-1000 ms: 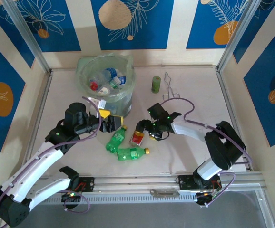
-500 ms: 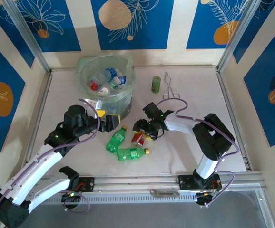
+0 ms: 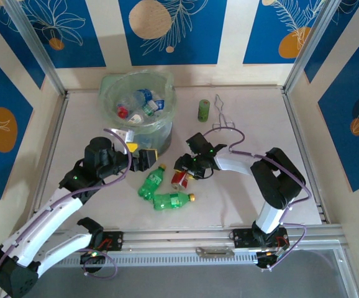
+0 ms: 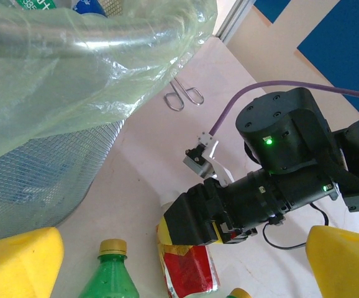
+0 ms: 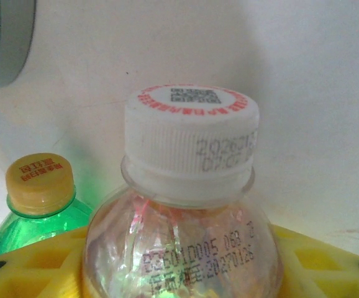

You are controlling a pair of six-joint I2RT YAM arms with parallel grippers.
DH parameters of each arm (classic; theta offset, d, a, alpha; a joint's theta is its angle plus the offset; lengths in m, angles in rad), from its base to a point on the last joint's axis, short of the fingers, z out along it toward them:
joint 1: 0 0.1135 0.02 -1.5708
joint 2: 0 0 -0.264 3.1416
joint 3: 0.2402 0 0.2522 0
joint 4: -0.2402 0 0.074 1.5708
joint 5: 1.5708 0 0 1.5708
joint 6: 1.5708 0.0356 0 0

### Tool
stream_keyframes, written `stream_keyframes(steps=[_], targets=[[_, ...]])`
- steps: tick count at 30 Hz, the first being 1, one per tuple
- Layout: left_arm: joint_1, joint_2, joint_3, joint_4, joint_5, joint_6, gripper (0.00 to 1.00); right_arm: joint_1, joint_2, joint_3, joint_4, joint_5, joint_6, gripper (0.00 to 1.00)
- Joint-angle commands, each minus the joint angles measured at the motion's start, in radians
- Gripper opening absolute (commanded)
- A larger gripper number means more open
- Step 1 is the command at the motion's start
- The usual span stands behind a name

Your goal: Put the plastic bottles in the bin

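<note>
Right gripper [image 3: 183, 171] has shifted left and settled over the red-labelled bottle [image 3: 179, 180] since a second ago, and its jaws have drawn in. In the wrist view its yellow pads [image 5: 319, 264] sit against both sides of the bottle's shoulder, white cap pointing away. I read this as a grip taken (no lift yet; the bottle lies on the table [image 3: 260, 143]).

A green bottle [image 3: 151, 184] lies just beside it, and a second green bottle [image 3: 173, 200] nearer the bases.

Left gripper [image 3: 140, 154] holds nothing, jaws spread wide, parked just beside the bin [image 3: 158, 133] as before.

The bin stands beyond and to the left, with several bottles already inside.

Judgement: the pick is done and the lift and carry come next. Two bottles are left on the table.
</note>
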Motion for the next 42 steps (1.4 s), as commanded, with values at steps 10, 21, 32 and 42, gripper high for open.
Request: stream_keyframes(steps=[10, 21, 32, 42], targets=[[-0.128, 0.111, 0.111, 0.061, -0.060, -0.009, 1.00, -0.132, -0.333, 0.026, 0.020, 0.036, -0.090, 0.52], [-0.270, 0.306, 0.294, 0.134, -0.118, 0.109, 1.00, -0.170, -0.524, 0.117, 0.126, 0.017, -0.221, 0.52], [-0.302, 0.440, 0.392, 0.161, -0.074, 0.166, 1.00, -0.170, -0.559, 0.128, 0.156, -0.072, -0.232, 0.52], [-0.305, 0.499, 0.433, 0.183, -0.082, 0.204, 0.97, -0.162, -0.562, 0.114, 0.188, -0.109, -0.200, 0.52]])
